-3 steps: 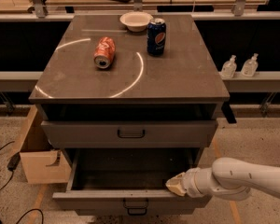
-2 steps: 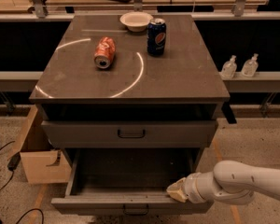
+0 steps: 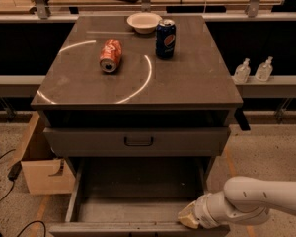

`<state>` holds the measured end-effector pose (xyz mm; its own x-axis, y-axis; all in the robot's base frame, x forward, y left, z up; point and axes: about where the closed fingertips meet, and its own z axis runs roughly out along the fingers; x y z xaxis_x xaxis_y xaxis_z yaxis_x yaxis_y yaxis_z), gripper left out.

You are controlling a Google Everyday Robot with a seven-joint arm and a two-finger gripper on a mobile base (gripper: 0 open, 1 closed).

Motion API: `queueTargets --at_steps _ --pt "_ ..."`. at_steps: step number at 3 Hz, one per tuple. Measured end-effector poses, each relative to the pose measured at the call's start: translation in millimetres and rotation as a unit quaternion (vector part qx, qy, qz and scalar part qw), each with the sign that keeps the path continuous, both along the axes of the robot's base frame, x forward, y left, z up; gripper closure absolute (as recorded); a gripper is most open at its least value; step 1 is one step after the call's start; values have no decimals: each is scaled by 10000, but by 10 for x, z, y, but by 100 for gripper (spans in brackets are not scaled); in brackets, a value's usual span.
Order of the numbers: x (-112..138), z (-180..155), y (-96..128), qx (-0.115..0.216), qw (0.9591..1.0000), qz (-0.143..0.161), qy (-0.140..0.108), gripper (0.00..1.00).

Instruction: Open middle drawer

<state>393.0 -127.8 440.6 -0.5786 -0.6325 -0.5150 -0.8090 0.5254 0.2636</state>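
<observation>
In the single camera view, you'll find the gripper (image 3: 189,216) at the lower right of the frame. Its pale tan tip rests on the right end of the front edge of the middle drawer (image 3: 138,194). The tip shows only as one blunt lump against that edge, so you cannot tell whether the gripper is open or closed, or whether it grips anything. The white arm (image 3: 256,201) behind it runs off the right edge of the frame.

The middle drawer stands pulled out at the lower centre, and its grey tray is open to view. Its front panel is cut off by the bottom edge of the frame, so you will not see its handle. The back of the tray lies in shadow under the upper drawer (image 3: 138,142). That drawer's front sits across the middle of the frame and carries a small dark loop handle (image 3: 138,141). Above that front, a dark band under the surface (image 3: 197,83) hides whatever lies there.

On the surface, a red can (image 3: 111,55) lies on its side left of centre, and its white lettering is too blurred to read. A blue can (image 3: 165,38) stands upright to its right, and its marking is recognisable as Pepsi. A white bowl (image 3: 144,21) sits just behind the blue can, near the far edge. A bright curved streak of light crosses the surface.

At the right, two clear bottles (image 3: 253,70) stand on a ledge, and you cannot read any labels on them. At the left, the cabinet partly hides a cardboard box (image 3: 42,169).
</observation>
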Motion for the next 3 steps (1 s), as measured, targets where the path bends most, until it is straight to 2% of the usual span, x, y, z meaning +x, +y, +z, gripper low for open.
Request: queueTargets --at_steps 2,3 --pt "-447 -72 52 -236 9987 -139 439 100" --pt "-552 7 45 -362 9980 -228 457 100"
